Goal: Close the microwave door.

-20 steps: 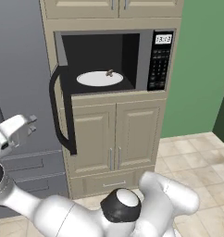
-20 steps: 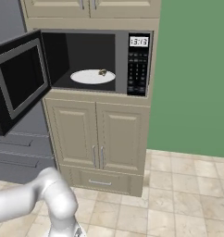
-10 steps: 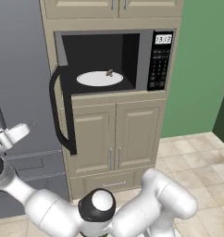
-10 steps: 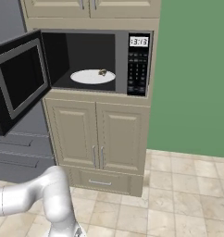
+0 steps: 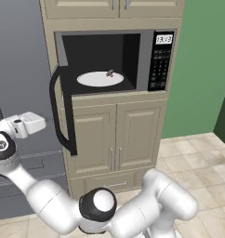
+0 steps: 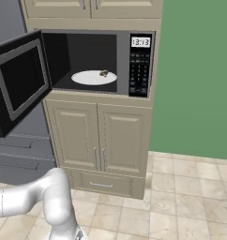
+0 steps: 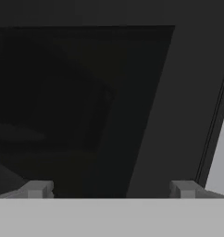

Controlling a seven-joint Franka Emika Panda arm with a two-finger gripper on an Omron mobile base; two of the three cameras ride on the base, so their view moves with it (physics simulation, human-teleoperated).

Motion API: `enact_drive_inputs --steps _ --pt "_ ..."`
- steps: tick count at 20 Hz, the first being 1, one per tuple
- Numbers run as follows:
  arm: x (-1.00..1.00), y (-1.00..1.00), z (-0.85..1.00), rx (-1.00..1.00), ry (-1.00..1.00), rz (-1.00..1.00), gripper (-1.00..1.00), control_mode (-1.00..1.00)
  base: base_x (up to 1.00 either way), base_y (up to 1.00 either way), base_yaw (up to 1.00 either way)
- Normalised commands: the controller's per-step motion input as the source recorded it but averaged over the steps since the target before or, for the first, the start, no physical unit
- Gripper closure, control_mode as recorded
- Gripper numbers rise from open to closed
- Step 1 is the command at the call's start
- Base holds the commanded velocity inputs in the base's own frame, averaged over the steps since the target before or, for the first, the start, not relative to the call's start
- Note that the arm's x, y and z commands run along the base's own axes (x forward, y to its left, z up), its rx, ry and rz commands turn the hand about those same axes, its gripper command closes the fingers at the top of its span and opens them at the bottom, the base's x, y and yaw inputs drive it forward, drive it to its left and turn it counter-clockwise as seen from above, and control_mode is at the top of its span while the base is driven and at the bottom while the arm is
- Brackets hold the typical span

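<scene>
**Arm moves toward the open microwave door**

Since a second ago, our arm's hand moves up and to the right at the left edge of the left base view, while the microwave door holds the same wide-open angle. We see the microwave (image 5: 115, 60) built into a tall beige cabinet (image 5: 116, 135), its cavity open and dark, with a white turntable plate (image 5: 100, 78) lying inside and a small brownish item (image 5: 109, 73) on the plate's far edge. A black keypad (image 5: 159, 60) with a lit clock display sits on the microwave's right side.

We find the microwave door (image 6: 18, 84) swung out to the left on its hinge, standing away from the cavity, its dark glass window facing us in the right base view. From the left base view we see the door nearly edge-on, with its long curved bar handle (image 5: 58, 111) running down in front of the cabinet.

Our claw (image 7: 109, 187) stands open, its two finger tips (image 7: 36, 189) set well apart, and it faces the door's dark glass panel from close by. Whether the tips touch the panel, we cannot tell. A grey fridge (image 5: 16, 60) stands left of the cabinet, and a green wall (image 6: 195, 75) lies to the right.
</scene>
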Motion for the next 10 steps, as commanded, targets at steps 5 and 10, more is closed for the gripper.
enact_drive_inputs --steps 5,10 --pt "-0.14 -0.75 0.00 0.05 -0.03 0.00 -1.00 -1.00 0.00 0.00 0.00" --pt "0.00 -1.00 0.00 0.11 0.00 0.00 -1.00 -1.00 0.00 0.00 0.00"
